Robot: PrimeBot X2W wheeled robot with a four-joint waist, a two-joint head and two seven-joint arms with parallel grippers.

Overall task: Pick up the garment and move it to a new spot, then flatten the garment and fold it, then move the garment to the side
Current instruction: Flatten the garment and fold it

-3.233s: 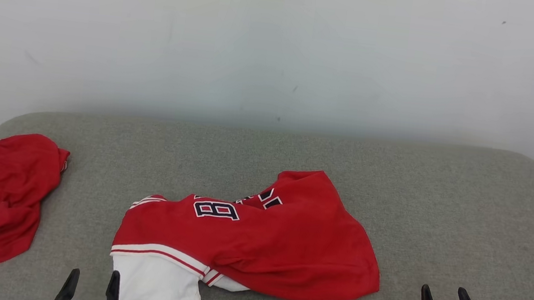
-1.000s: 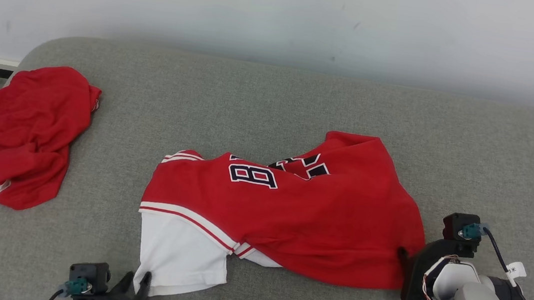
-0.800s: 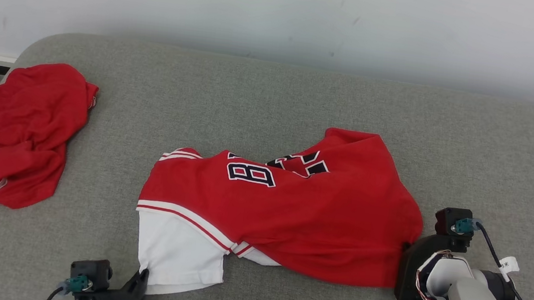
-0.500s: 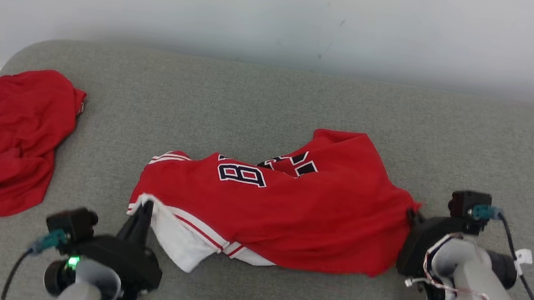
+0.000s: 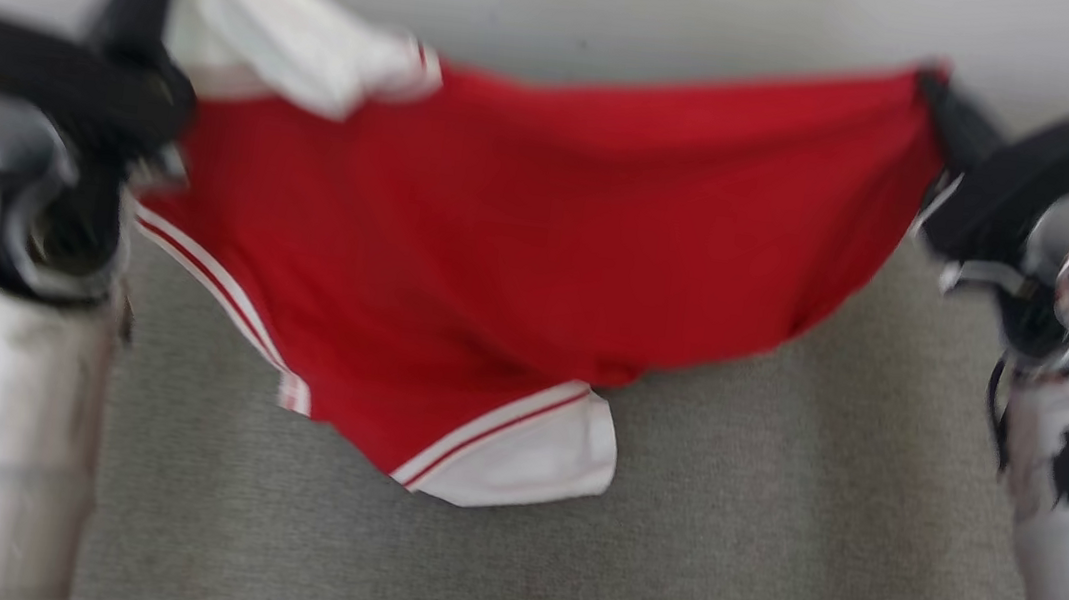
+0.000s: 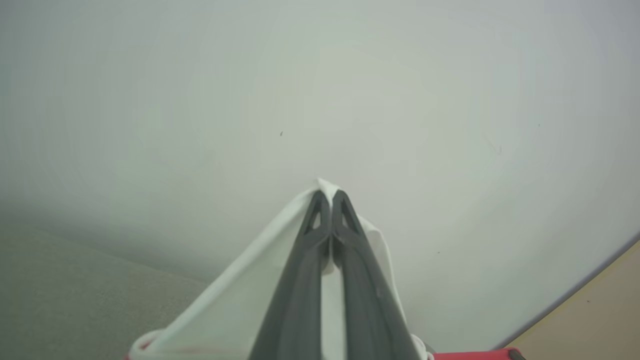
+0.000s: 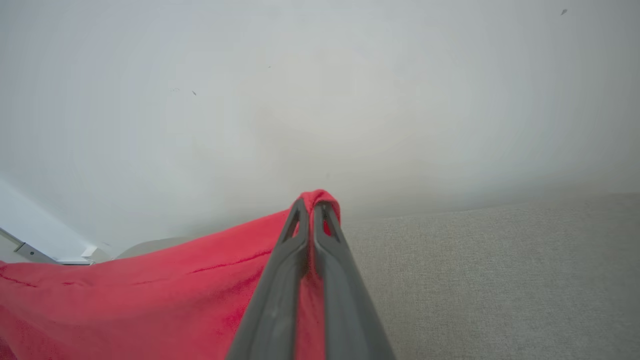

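Left claw is pinching a white corner of the red jersey. Right claw is clamped on its red edge.

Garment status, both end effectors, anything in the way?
Left end effector and right end effector shut on garment corners. Garment raised, stretched between them. Lower sleeve hangs over grey cushion; no snag seen.

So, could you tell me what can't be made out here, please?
Head view: motion blur smears the garment; no lettering is readable.
Left wrist view: the left hand covers its pinch; the bottom edge crops the garment.
Right wrist view: the right hand covers its pinch; edges crop the garment.
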